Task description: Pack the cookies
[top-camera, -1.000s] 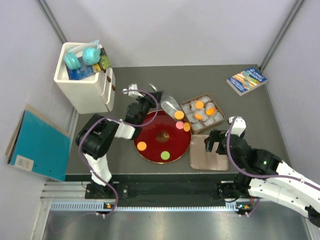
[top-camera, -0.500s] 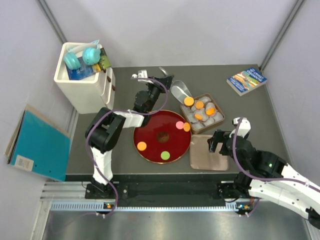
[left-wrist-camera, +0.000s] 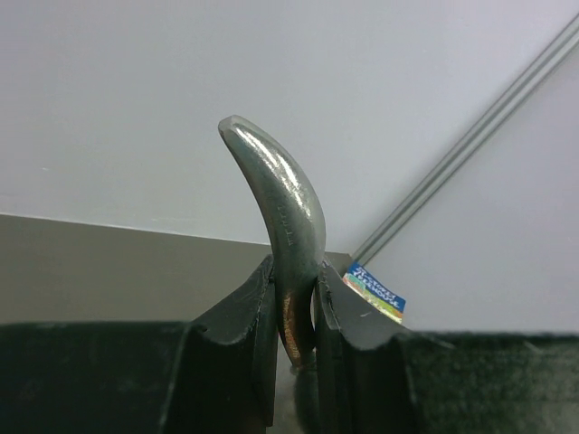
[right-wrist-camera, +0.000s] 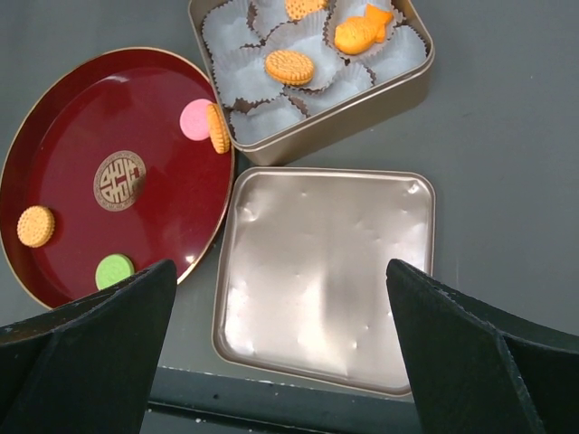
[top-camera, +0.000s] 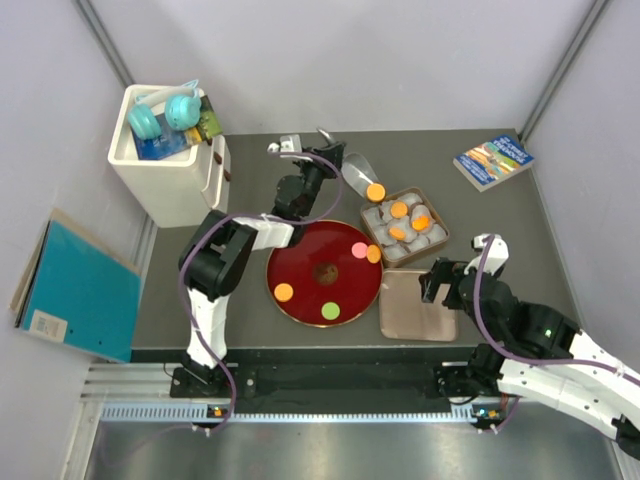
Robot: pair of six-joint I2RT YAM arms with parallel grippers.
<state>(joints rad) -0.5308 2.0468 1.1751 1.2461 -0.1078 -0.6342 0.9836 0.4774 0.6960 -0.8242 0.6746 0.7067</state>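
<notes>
1. The left claw (left-wrist-camera: pixel 295 303), pinching the scoop (top-camera: pixel 357 170), has carried 1 orange cookie (top-camera: pixel 375 191) from the plate (top-camera: pixel 300 262) to beside the box (right-wrist-camera: pixel 362 122).
2. The right claw (top-camera: pixel 441 283) is spread, empty.
3. 4 cookies stay on the plate.

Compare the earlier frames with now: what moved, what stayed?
The left gripper, shut on the shiny metal scoop, carried one round orange cookie from the far-right rim of the round red plate toward the far-left corner of the square gold tin. The open right gripper shifted slightly right. Other cookies stayed put.
</notes>
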